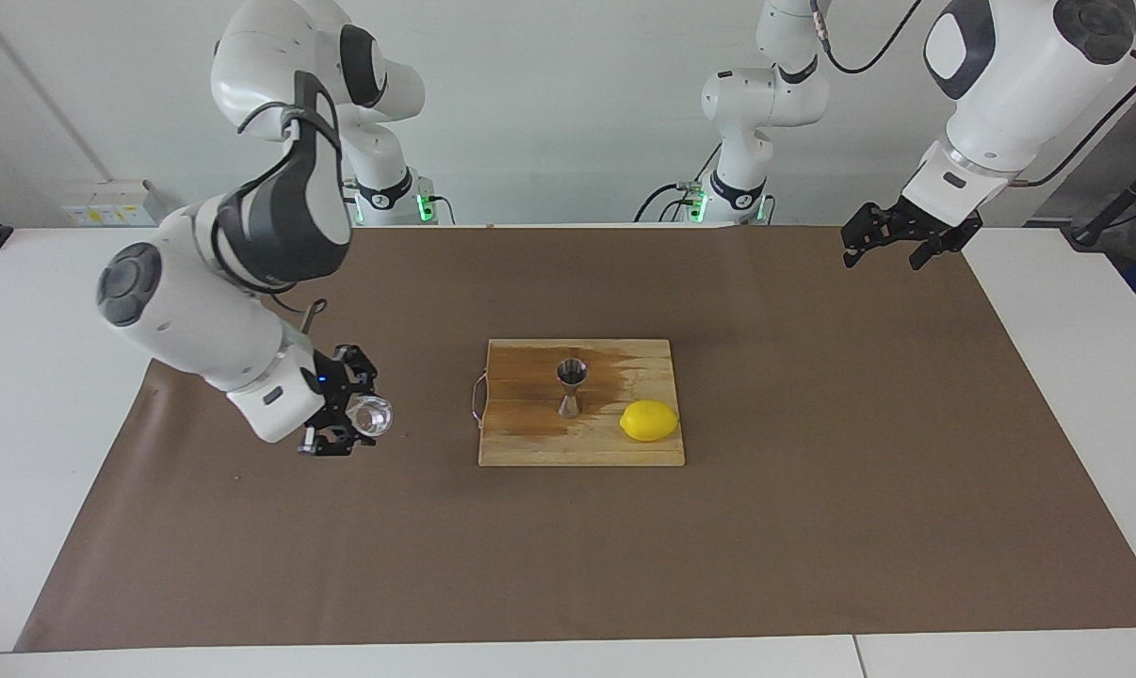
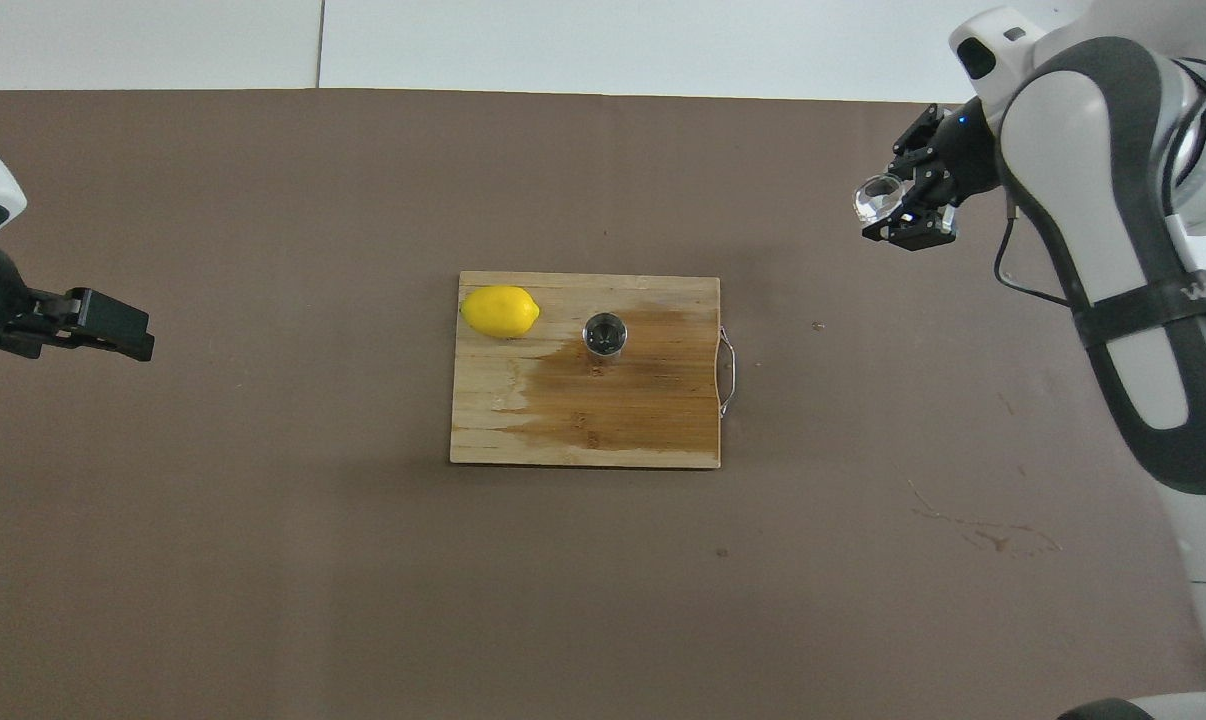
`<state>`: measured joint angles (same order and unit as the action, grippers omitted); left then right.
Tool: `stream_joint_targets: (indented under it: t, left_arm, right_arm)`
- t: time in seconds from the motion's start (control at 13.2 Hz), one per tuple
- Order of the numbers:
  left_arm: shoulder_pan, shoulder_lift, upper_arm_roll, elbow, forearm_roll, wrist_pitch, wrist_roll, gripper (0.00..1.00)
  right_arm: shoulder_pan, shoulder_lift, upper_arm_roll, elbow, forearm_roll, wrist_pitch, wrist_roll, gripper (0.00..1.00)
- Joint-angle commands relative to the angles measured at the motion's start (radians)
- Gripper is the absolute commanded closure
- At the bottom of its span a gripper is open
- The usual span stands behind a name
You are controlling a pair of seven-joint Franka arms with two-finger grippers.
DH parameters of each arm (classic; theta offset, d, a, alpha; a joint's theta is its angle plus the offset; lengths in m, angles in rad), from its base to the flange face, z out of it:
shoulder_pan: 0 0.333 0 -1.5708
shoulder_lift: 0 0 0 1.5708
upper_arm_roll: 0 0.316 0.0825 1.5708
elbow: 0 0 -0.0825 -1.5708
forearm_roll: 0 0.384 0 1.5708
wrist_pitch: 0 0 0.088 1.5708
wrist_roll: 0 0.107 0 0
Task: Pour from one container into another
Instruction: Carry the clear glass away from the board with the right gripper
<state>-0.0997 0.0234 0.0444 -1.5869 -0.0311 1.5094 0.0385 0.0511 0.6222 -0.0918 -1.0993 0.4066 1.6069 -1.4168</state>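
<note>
Brown mat (image 1: 813, 527) — board (image 1: 530, 443) mid-mat

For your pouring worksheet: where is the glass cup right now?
The glass cup is in the right gripper, held over the brown mat toward the right arm's end of the table, away from the board with the jigger.

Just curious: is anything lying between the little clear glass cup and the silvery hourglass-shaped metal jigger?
Only bare brown paper and wooden board separate the glass cup from the jigger; both views show it.
</note>
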Motion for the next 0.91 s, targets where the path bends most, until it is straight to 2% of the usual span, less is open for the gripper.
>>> stream_joint_targets:
  t: [0.0,0.15,0.38,0.61,0.83]
  left_arm:
    - [-0.009,-0.034,0.006,-0.039,0.020,0.017,0.000,0.00]
    - [-0.009,-0.034,0.006,-0.039,0.020,0.017,0.001,0.00]
    - [-0.009,-0.034,0.005,-0.039,0.020,0.017,0.000,0.00]
    - [-0.009,-0.034,0.005,-0.039,0.020,0.017,0.001,0.00]
    - [-0.009,-0.034,0.006,-0.039,0.020,0.017,0.001,0.00]
  right_arm:
    - [-0.104,-0.053,0.015,-0.126,0.085,0.010,-0.172,0.75]
    - [-0.170,-0.085,0.015,-0.215,0.122,0.017,-0.304,0.75]
    - [-0.238,-0.197,0.014,-0.496,0.236,0.140,-0.564,0.74]
    - [-0.254,-0.281,0.012,-0.709,0.340,0.211,-0.678,0.73]
    - [-0.280,-0.273,0.012,-0.812,0.424,0.275,-0.798,0.73]
